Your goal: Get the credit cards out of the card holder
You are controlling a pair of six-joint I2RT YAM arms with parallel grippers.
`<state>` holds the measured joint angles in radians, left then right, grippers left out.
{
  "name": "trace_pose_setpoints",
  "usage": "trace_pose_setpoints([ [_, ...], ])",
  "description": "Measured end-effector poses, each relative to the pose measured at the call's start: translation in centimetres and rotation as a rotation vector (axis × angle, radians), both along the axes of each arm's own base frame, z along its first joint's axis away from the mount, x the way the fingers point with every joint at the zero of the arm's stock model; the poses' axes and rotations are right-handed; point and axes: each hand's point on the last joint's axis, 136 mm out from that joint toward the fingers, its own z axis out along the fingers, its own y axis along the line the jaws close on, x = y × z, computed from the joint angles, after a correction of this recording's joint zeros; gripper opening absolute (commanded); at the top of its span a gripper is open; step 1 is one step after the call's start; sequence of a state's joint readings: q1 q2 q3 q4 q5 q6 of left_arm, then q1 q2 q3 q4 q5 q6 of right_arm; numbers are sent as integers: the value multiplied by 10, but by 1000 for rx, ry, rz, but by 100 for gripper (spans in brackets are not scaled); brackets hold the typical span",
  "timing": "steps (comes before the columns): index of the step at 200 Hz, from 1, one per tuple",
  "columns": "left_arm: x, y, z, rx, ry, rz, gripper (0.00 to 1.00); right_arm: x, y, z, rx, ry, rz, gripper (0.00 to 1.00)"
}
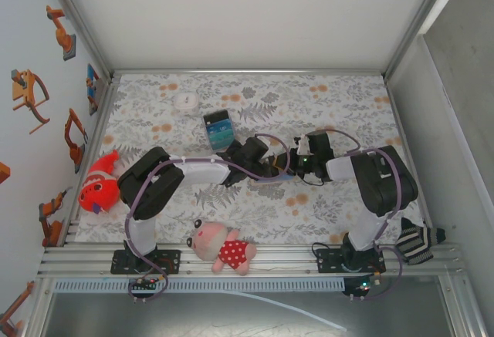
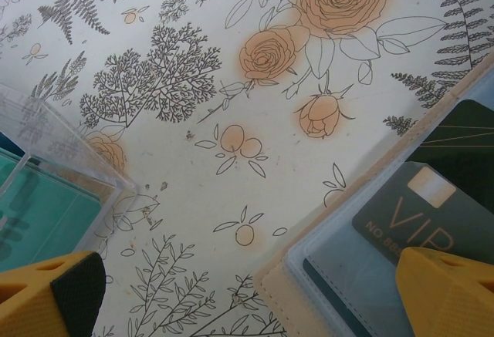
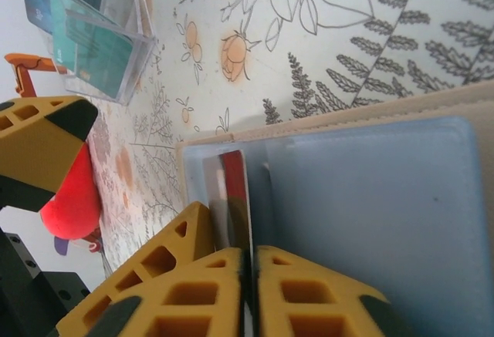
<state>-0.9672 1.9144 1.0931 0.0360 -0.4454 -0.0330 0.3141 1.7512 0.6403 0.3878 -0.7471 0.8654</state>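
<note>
Closest: right gripper [image 3: 248, 275] pinched shut on a card [image 3: 233, 190] edge | card holder [image 3: 370, 198] lies open mid-table, blue-grey face up | left gripper [image 2: 251, 298] jaws spread wide, empty; holder at 4 o'clock, clear box [image 2: 46, 190] at 9 o'clock

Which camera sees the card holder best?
The right wrist view: the card holder is close up, blue-grey inside, tan edge, a card nipped by the right pincer. The left wrist view shows one corner with a VIP card. From above it looks tiny, partly hidden.
</note>
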Motion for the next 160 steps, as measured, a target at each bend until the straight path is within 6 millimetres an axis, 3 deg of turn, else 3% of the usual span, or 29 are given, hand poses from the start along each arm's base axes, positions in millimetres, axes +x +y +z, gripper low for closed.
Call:
trace_pose_setpoints([
  [81,0,3,9,-3,-14,12,97,2,-13,10,-76,-60,-5,0],
  [126,2,6,39,-41,-55,27,97,-2,-24,22,-137,-101,1,0],
  [160,3,13,71,-82,-102,52,97,-5,-32,49,-187,-187,12,0],
])
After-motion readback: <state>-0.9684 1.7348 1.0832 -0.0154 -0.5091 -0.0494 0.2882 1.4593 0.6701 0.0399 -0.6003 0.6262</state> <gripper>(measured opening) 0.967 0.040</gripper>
